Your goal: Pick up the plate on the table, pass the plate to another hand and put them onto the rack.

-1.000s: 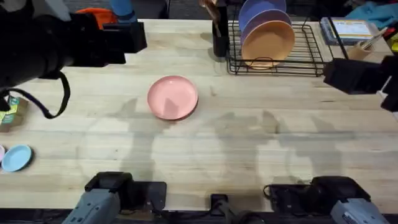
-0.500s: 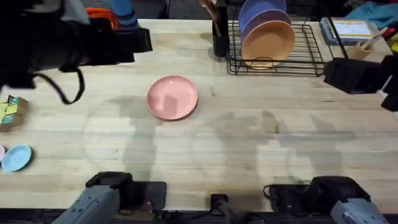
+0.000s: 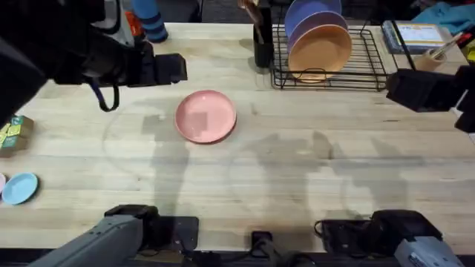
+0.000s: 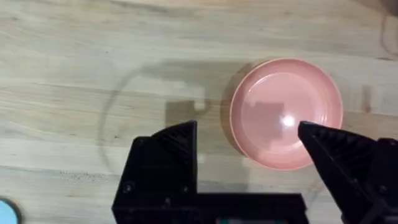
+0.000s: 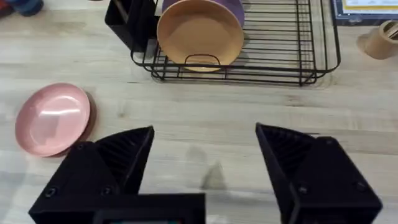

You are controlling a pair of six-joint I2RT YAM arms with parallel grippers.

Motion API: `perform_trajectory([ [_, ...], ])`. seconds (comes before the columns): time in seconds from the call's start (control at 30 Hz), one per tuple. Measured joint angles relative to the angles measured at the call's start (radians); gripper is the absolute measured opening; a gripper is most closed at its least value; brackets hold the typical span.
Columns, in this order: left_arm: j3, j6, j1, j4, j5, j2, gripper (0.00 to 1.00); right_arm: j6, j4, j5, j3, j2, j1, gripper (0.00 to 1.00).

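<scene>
While the rack (image 3: 326, 55) holds an orange plate (image 3: 319, 50) and a purple plate (image 3: 312, 16) upright, the plate (image 3: 205, 116) lies flat on the table (image 3: 297, 170); both the left gripper (image 4: 249, 140) and the right gripper (image 5: 205, 149) have their fingers apart.

A: Plate (image 3: 205, 116) is plain salmon pink, no pattern. Table (image 3: 297, 178) is pale wood with plank grain (butcher-block look).

B: Rack (image 3: 367, 67) is black wire, with an orange plate (image 3: 319, 50) and a purple plate (image 3: 312, 15) behind. Small light-blue dish (image 3: 19, 188) too.

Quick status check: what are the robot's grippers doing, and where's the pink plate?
Left gripper open above the plate. Right gripper open, empty. Plate flat on table, nothing blocking it.
</scene>
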Motion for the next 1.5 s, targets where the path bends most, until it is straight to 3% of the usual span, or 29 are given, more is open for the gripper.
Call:
perform_trajectory([
  [0.47, 0.0, -0.011, 0.0, -0.018, 0.0, 0.227, 0.993, 0.0, 0.0, 0.0, 0.0, 0.0, 0.0, 0.998],
  [0.9, 0.0, -0.019, 0.0, 0.061, -0.001, 0.51, 0.992, 0.0, 0.0, 0.0, 0.0, 0.0, 0.0, 0.998],
  [1.13, 0.005, -0.022, 0.0, 0.072, 0.005, 0.564, 0.991, 0.0, 0.0, 0.0, 0.0, 0.0, 0.0, 0.998],
  [1.2, 0.008, -0.023, 0.0, 0.072, 0.011, 0.568, 0.94, 0.0, 0.0, 0.0, 0.0, 0.0, 0.0, 0.997],
  [1.37, 0.022, -0.026, -0.006, 0.072, 0.062, 0.587, 0.635, 0.0, 0.0, 0.0, 0.0, 0.0, 0.0, 0.998],
  [1.5, 0.022, -0.026, -0.008, 0.076, 0.08, 0.587, 0.515, 0.0, 0.0, 0.0, 0.0, 0.0, 0.0, 0.998],
])
